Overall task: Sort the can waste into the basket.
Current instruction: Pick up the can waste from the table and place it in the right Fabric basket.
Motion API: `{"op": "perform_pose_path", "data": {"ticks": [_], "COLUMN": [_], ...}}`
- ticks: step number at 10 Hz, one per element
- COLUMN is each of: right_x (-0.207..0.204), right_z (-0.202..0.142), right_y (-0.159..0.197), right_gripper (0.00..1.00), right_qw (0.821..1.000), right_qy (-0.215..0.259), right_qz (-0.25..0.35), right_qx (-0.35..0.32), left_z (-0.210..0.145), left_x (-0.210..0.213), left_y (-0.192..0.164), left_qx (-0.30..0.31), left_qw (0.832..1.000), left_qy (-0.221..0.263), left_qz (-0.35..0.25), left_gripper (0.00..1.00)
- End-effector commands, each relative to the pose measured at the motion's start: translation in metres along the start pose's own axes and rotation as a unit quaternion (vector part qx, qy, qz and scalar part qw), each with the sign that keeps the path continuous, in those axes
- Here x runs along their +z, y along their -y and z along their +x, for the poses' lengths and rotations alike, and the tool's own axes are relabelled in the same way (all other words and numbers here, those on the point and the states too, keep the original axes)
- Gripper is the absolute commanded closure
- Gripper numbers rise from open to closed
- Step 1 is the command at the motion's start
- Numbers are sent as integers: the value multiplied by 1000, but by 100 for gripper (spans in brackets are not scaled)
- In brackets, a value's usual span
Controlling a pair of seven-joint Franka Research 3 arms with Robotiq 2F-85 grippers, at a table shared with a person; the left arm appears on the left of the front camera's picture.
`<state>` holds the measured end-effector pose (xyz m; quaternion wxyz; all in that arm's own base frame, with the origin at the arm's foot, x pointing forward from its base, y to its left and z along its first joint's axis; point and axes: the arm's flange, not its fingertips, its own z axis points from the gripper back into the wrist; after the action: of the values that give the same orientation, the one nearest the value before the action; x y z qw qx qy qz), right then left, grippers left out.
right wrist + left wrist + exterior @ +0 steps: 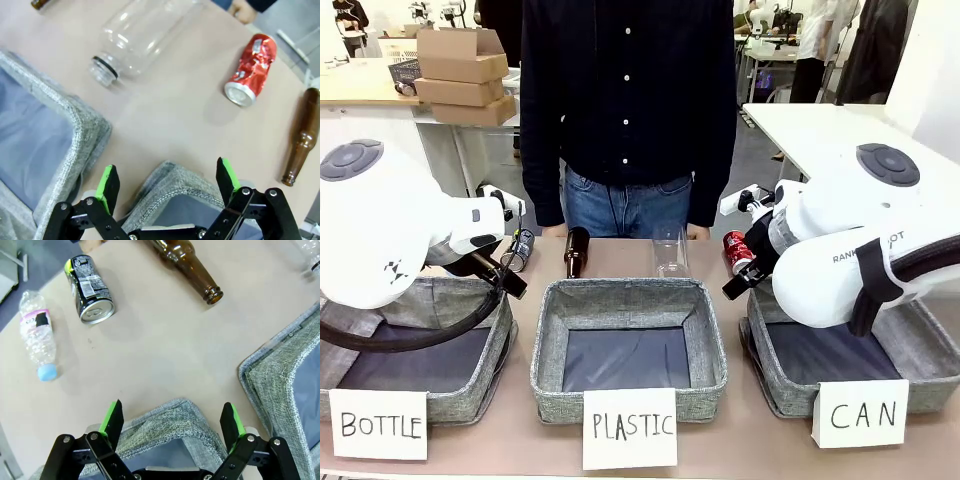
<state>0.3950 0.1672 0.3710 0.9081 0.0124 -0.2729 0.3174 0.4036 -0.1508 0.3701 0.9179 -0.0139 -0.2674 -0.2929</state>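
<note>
Nothing is sorted yet: the red can (250, 70) and the black can (90, 289) both lie on the desk (165, 350), outside the CAN basket (782, 388); left pincer (171, 421) and right pincer (165, 181) gape apart, empty

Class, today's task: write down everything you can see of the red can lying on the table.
The red can is a small metal drink can, glossy red with pale marks and a silver end. Its wall looks dented and creased. It lies on its side on the beige table, silver end turned towards the right wrist camera. It sits between a clear plastic bottle and a brown glass bottle, apart from both. Only the table touches it.
</note>
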Motion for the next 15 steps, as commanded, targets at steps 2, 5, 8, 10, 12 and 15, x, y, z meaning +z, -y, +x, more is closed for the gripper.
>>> {"op": "perform_pose_path", "data": {"ticks": [2,5,8,10,12,15], "right_x": [44,160,121,156,181,219], "right_z": [10,2,37,34,16,-28], "right_y": [-2,-28,-21,-27,-14,28], "right_gripper": [0,0,0,0,0,0], "right_qw": [999,994,996,996,918,798], "right_qy": [37,86,80,86,103,202], "right_qz": [0,15,-2,-11,383,530], "right_qx": [9,59,32,25,-7,-201], "left_z": [9,-8,30,27,23,-22], "left_x": [42,188,136,182,210,223], "left_y": [3,22,11,14,-13,-74], "left_qx": [3,-14,6,-9,-29,92], "left_qw": [999,994,998,996,957,899], "left_qy": [23,105,61,85,12,89], "left_qz": [-25,1,-5,17,-287,-419], "left_gripper": [0,0,0,0,0,0]}}
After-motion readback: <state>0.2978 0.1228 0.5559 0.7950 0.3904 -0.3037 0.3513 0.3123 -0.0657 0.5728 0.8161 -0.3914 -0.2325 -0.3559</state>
